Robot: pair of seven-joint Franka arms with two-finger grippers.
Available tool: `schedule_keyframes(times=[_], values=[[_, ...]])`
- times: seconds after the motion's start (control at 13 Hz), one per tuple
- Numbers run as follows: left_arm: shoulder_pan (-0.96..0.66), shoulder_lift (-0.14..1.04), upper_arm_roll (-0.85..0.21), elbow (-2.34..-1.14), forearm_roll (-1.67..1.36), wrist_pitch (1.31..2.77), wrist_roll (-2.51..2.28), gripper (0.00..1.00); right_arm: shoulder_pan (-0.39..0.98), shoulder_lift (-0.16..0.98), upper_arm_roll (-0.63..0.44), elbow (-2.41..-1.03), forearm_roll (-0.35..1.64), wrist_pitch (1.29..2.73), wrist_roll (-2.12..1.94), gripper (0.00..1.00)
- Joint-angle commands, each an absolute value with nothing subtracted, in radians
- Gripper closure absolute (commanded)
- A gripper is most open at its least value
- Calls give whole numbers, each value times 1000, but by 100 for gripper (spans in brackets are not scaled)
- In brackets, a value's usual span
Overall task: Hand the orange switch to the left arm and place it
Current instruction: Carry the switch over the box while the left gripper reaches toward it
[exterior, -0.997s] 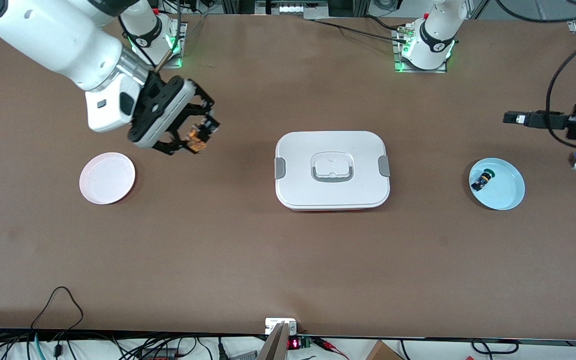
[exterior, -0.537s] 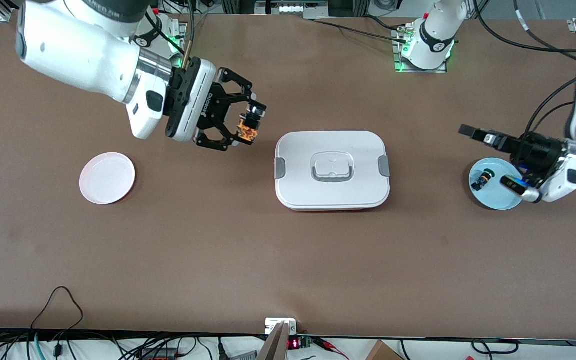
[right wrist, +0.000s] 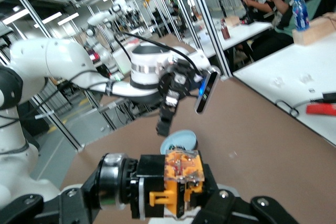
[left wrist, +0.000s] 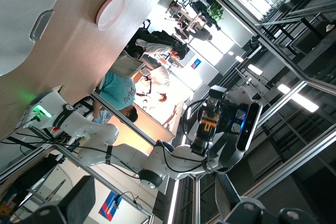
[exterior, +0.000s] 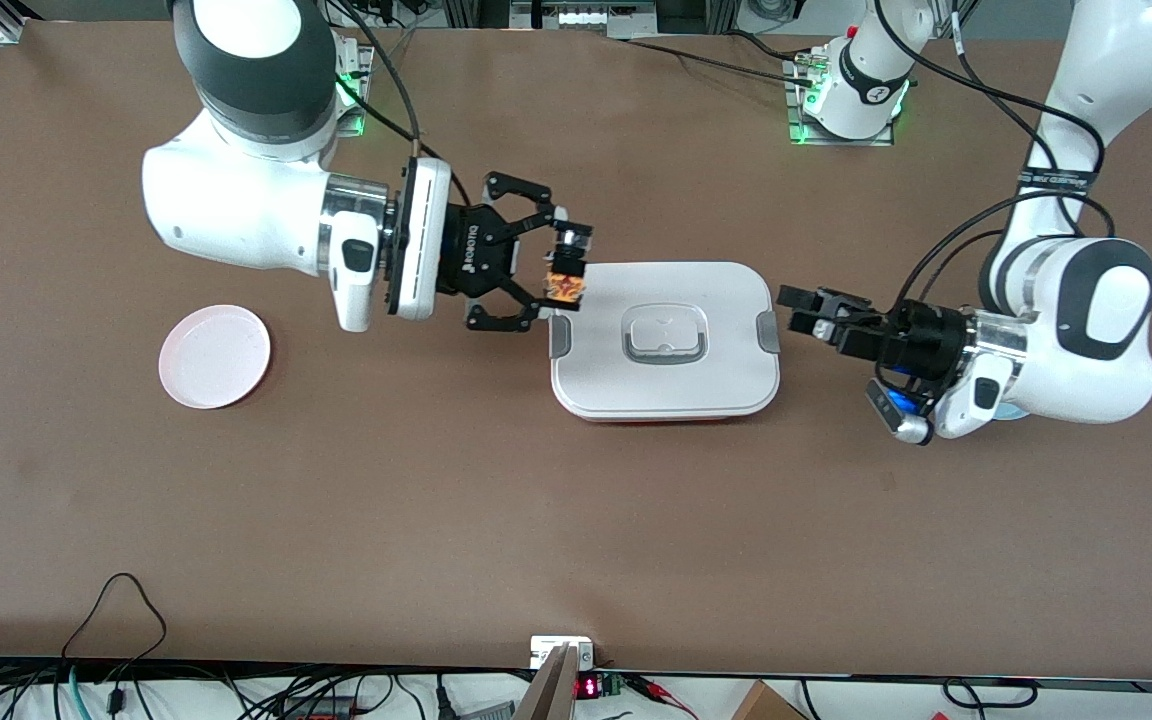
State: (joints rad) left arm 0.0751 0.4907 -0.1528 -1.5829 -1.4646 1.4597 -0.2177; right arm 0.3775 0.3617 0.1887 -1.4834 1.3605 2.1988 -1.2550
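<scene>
The orange switch [exterior: 566, 277] hangs in the air, with my right gripper [exterior: 567, 270] shut on it, over the edge of the white box [exterior: 664, 340] at the right arm's end. In the right wrist view the switch [right wrist: 176, 184] lies sideways between the fingers, its black body and orange-yellow end both showing. My left gripper [exterior: 792, 310] is open and holds nothing. It hovers level just off the box's grey clip at the left arm's end and points at the box. The left wrist view shows the right gripper with the switch [left wrist: 209, 123] farther off.
A pink plate [exterior: 214, 356] lies toward the right arm's end of the table. A blue plate [right wrist: 178, 141] sits under the left arm, almost fully hidden in the front view. Cables and a small device [exterior: 561, 655] line the table's near edge.
The right arm has carried the switch from near the pink plate to the box's edge. The left arm has swung in from the blue plate to the box's end on its side.
</scene>
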Motion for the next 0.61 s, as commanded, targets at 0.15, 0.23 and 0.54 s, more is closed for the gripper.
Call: schedule_keyframes(times=[0.15,0.23,0.54], values=[[-20,448,-143,-1566,-1552,1612,-340,0,429,394,189,-1483,1662,2218,-1437,100],[-34,422,-143,-1557,-1552,1632,-403,0,431,397,189,-1483,1673,2218,-1453,100],[-67,365,-149,-1555,-1549,1695,-446,0,434,407,189,-1483,1680,2218,-1534,100]])
